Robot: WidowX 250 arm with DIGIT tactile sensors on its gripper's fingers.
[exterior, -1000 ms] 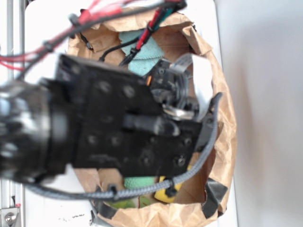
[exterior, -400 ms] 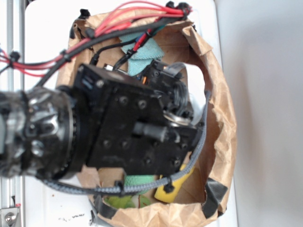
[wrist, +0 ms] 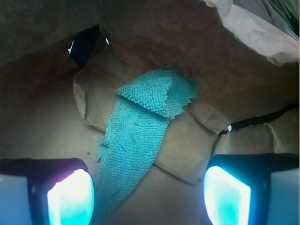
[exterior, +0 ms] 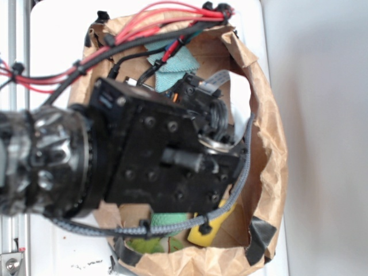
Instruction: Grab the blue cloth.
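Blue cloth [wrist: 140, 136]: lying in the paper bag [wrist: 201, 79], tail toward 6 o'clock.
Gripper [wrist: 149, 196]: released, jaws wide apart.
Advice: descend, straddle the narrow tail, then close.

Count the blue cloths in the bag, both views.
1. The blue cloth lies flat on the paper bag floor, between the open gripper fingers in the wrist view. The arm blocks much of the bag in the exterior view, so another could be hidden.
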